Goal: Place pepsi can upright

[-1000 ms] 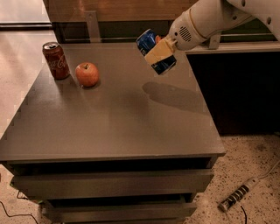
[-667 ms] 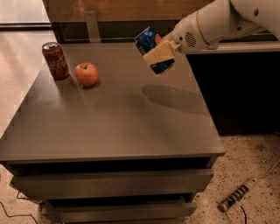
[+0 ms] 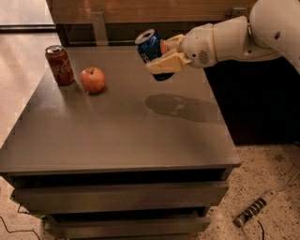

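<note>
The pepsi can (image 3: 151, 47) is a small blue cylinder of glossy metal with a silver rim at its top end. It hangs in the air over the far part of the table, clear of the surface, and is tilted so that its top leans up and to the left. Part of a red mark shows on its side next to the fingers.

The gripper (image 3: 159, 56) is clamped on the can. One flat, cream-coloured finger (image 3: 169, 62) lies across the can's lower side and the other sits behind its upper side, so the jaws are only as far apart as the can is wide. Behind the gripper, the smooth white rounded arm (image 3: 234, 37) reaches in from the right.

Beneath the can, a soft dark shadow (image 3: 183, 108) spreads over the table (image 3: 117, 136). The tabletop is a flat, matt grey slab with a squared front edge, and below that edge are grey drawer fronts (image 3: 117, 197).

At the table's far left corner a red cola can (image 3: 59, 64) stands upright, shiny, with white script on its side. Just beside it, to the right, sits a round red apple (image 3: 93, 79) with a yellowish patch and a dimple at the stem.

A wooden panel (image 3: 140, 9) runs behind the table. The floor (image 3: 272, 164) is pale speckled stone, and on it at lower right lies a long grey power strip (image 3: 253, 213) with its cord.
</note>
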{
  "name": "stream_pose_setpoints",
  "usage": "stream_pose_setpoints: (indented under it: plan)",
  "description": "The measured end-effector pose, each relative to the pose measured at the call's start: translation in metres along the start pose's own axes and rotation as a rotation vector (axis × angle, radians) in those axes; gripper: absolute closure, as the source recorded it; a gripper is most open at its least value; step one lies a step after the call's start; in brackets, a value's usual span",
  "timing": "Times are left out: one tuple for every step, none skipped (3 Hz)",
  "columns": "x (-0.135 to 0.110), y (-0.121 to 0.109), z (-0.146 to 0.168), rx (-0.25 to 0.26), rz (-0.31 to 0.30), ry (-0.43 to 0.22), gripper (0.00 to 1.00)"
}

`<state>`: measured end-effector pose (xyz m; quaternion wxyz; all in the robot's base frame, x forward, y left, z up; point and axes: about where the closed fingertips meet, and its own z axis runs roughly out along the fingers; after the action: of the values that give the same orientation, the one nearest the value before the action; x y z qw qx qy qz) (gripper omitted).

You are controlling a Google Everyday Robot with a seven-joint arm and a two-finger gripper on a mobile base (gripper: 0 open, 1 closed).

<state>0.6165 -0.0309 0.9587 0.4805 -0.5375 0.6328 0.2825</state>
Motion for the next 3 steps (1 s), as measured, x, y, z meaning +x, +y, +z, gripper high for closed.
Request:
stream_pose_setpoints:
  plan:
    - [-0.0024, 0.0045, 0.0079, -0.023, -0.039, -0.045, 1.0]
    - [-0.003, 0.0053, 0.0094, -0.026, -0.046, -0.049, 1.0]
    - [0.0003, 0.0044, 0.0165, -0.029, -0.048, -0.069, 1.0]
